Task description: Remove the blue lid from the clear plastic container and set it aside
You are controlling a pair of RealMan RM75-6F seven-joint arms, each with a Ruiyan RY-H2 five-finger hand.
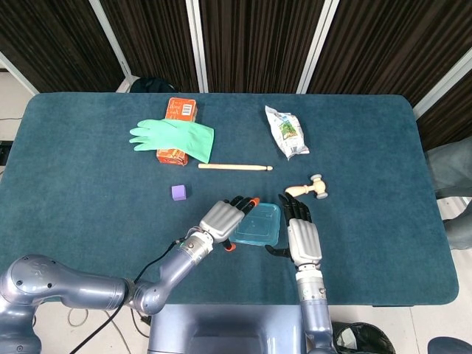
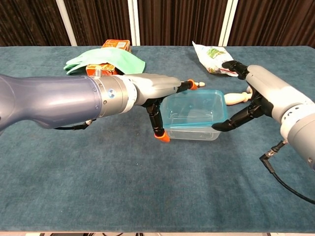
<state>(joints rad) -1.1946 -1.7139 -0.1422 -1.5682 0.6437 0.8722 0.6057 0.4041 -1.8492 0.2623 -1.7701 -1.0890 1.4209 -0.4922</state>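
Note:
The clear plastic container (image 2: 191,132) sits on the table's near middle. Its blue lid (image 2: 194,108) lies nearly flat on top of it. My left hand (image 2: 152,96) is spread open around the lid's left end, with the thumb in front and a finger behind. In the head view the blue lid (image 1: 259,225) lies between my left hand (image 1: 221,217) and my right hand (image 1: 301,234). My right hand (image 2: 253,96) is at the container's right end, its thumb touching the near right corner and its fingers stretched out behind.
A green glove (image 1: 173,137) lies over an orange box (image 1: 179,110) at the back left. A wooden drumstick (image 1: 234,167), a purple cube (image 1: 178,192), a snack bag (image 1: 286,131) and a small wooden mallet (image 1: 310,189) lie around the container.

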